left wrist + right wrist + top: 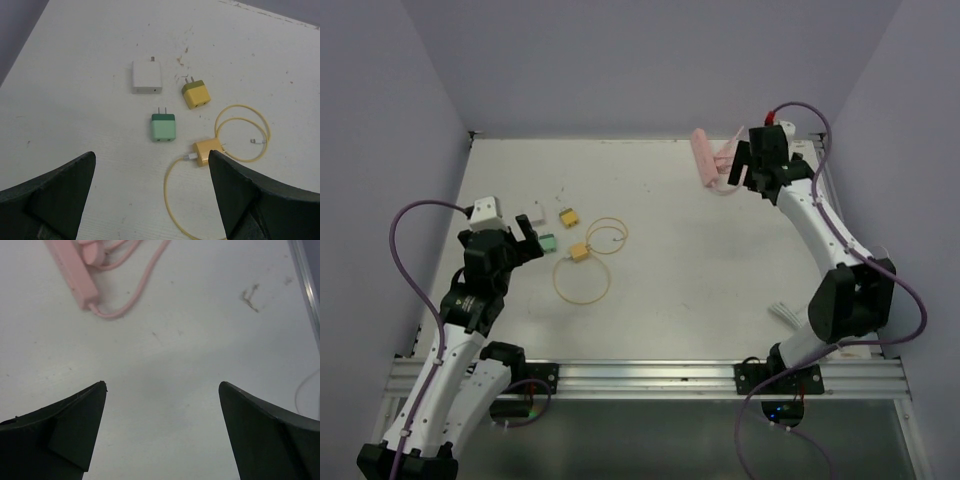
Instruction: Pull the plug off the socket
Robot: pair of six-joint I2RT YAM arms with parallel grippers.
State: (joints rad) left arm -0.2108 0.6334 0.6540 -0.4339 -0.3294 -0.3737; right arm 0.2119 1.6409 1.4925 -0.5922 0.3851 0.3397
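Pink socket strip lies before the wide right pincer, while the left pincer, equally wide, overlooks 4 chargers.

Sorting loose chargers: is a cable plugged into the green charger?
No, the green charger lies apart from the yellow cable, its ports bare.

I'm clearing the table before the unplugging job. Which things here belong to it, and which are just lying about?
Part of the job:
- pink power strip
- pink cable running from its end
- right gripper, open beside it

Just lying about:
- white charger
- green charger
- loose yellow charger
- second yellow charger with its yellow cable
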